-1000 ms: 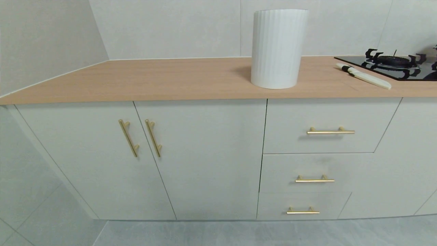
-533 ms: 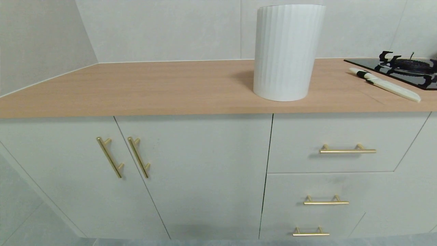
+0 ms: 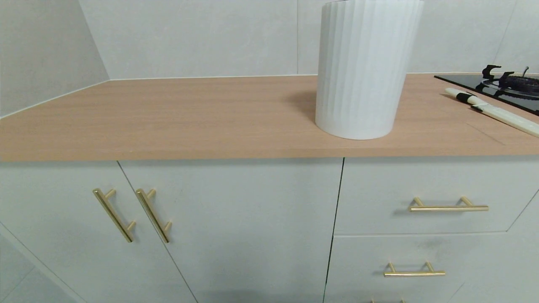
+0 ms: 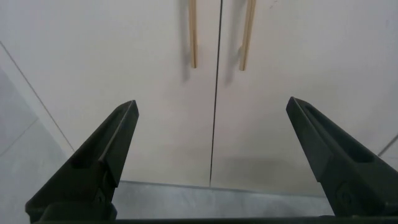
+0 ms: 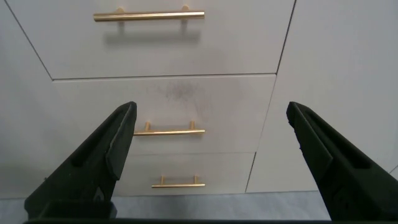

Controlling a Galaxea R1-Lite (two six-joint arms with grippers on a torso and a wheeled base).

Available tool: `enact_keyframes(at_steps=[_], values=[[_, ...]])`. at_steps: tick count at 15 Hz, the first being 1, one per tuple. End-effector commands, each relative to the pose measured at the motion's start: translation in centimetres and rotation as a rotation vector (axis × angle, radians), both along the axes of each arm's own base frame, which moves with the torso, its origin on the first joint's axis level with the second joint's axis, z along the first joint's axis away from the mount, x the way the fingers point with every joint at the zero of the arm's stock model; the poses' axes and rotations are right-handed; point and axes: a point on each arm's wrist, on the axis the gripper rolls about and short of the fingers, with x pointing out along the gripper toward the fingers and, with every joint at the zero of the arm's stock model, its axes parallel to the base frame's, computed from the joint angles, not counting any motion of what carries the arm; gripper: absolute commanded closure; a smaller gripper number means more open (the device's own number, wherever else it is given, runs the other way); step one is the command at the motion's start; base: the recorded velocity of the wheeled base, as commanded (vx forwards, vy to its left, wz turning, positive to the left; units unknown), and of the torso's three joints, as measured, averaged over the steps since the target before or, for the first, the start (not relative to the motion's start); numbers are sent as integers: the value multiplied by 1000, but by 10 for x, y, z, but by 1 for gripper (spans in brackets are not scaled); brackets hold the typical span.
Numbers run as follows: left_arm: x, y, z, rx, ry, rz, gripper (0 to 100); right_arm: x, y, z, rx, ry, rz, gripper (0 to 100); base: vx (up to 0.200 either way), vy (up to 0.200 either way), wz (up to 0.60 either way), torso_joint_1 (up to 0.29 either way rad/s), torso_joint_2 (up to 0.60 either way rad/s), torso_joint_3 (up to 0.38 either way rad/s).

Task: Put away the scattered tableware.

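Viewpoint nearer; white ribbed container (image 3: 364, 71), knife (image 3: 492, 111) on counter (image 3: 189, 113).

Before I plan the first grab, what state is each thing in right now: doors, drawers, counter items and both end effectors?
Left end effector: open, empty.
Right end effector: open, empty.
Cupboard doors: both shut.
Drawers: all shut.
White ribbed container: upright on the counter.
Knife: lying flat on the counter, beside the stove.
Stove: no flame visible.

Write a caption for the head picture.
A white ribbed holder and a knife on a wooden counter above shut drawers.
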Motion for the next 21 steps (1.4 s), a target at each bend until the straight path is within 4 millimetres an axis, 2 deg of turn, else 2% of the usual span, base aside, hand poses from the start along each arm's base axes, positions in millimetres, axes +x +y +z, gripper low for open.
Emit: enact_keyframes(at_steps=[1, 2, 10, 21], values=[[0, 0, 0, 0, 0, 1, 0, 0, 0, 0, 0, 2, -1, 0, 0, 0, 0, 0, 0, 0], [0, 0, 0, 0, 0, 0, 0, 0, 0, 0, 0, 2, 1, 0, 0, 0, 0, 0, 0, 0], [0, 0, 0, 0, 0, 0, 0, 0, 0, 0, 0, 2, -1, 0, 0, -200, 0, 0, 2, 2], [0, 0, 0, 0, 0, 0, 0, 0, 0, 0, 0, 2, 1, 0, 0, 0, 0, 0, 0, 0]])
